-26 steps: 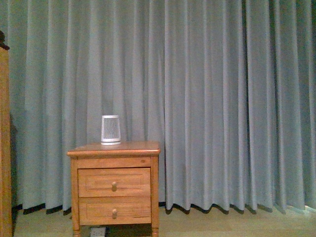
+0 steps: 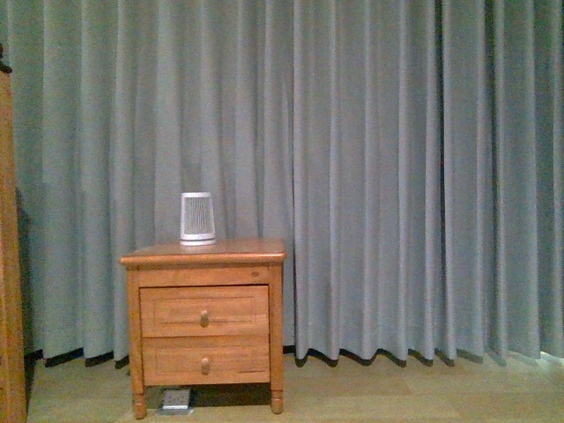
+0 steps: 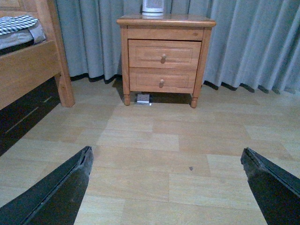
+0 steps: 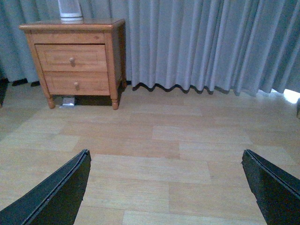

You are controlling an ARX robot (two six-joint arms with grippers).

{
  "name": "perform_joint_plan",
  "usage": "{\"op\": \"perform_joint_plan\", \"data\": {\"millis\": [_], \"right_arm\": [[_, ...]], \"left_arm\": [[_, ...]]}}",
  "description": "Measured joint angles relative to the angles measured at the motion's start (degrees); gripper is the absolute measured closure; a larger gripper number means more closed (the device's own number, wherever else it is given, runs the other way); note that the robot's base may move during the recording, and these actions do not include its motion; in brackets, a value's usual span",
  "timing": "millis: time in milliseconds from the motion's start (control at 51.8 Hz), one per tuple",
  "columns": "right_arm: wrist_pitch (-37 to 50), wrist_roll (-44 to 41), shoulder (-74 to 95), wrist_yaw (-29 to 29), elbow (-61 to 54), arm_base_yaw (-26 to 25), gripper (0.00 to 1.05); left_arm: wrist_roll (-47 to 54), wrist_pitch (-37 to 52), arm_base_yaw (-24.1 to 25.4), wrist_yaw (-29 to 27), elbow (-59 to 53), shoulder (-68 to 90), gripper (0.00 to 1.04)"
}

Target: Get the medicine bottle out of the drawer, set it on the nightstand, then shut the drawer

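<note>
Against the curtain [image 2: 397,176], the nightstand [image 2: 204,257] has its drawer [image 2: 204,311] shut (lower drawer [image 2: 204,360] too); left tool [image 3: 166,157] and right tool [image 4: 165,157] spread wide, empty.

In the front view the desk [image 2: 251,253] stands at about 8 o'clock, its back against the curtain [image 2: 397,176] that spans the wall behind it. A ribbed device [image 2: 197,218] sits on the desk's top, toward 9 o'clock. The drawer [image 2: 204,311] lies directly above the lower drawer [image 2: 204,359], both pushed in. Beneath the desk, on the floor [image 2: 397,397], lies a flat item [image 2: 175,401], possibly a power strip. Tall furniture [image 2: 9,264] stands at 9 o'clock, beside the desk.
</note>
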Motion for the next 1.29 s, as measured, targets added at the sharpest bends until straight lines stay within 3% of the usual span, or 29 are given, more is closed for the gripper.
{"op": "perform_joint_plan", "data": {"millis": [1293], "right_arm": [[0.0,0.0,0.0,0.0,0.0,0.0,0.07]], "left_arm": [[0.0,0.0,0.0,0.0,0.0,0.0,0.07]]}}
